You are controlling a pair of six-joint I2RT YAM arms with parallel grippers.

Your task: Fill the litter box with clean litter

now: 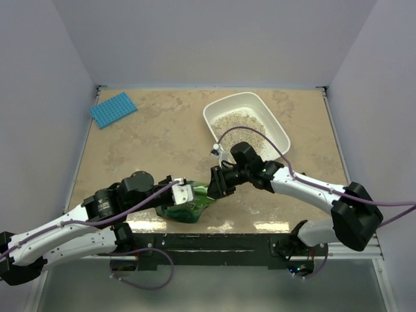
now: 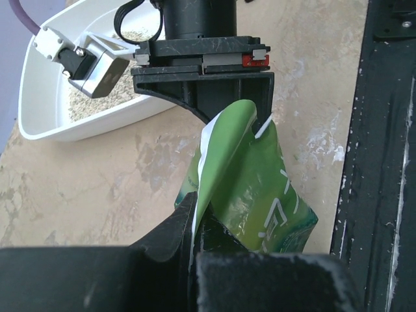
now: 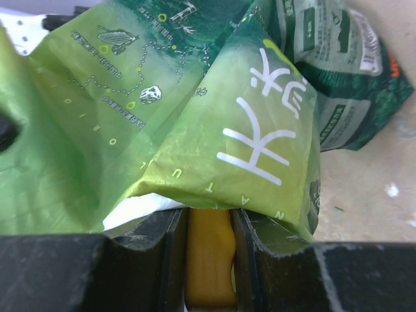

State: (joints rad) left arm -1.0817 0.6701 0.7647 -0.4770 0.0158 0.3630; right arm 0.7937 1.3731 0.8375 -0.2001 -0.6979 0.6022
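The left gripper [image 2: 194, 207] is pinching tight on the edge of the bag [image 2: 260, 188], holding its mouth up while the right gripper [image 3: 209, 218], clamping a yellow scoop [image 3: 209, 260], is apparently reaching inside. Beyond the right gripper, the litter box [image 1: 281, 133] is already holding some litter [image 1: 239, 123].

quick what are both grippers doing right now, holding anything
Left gripper: shut on the edge of the green pouch.
Right gripper: shut on the yellow scoop handle.
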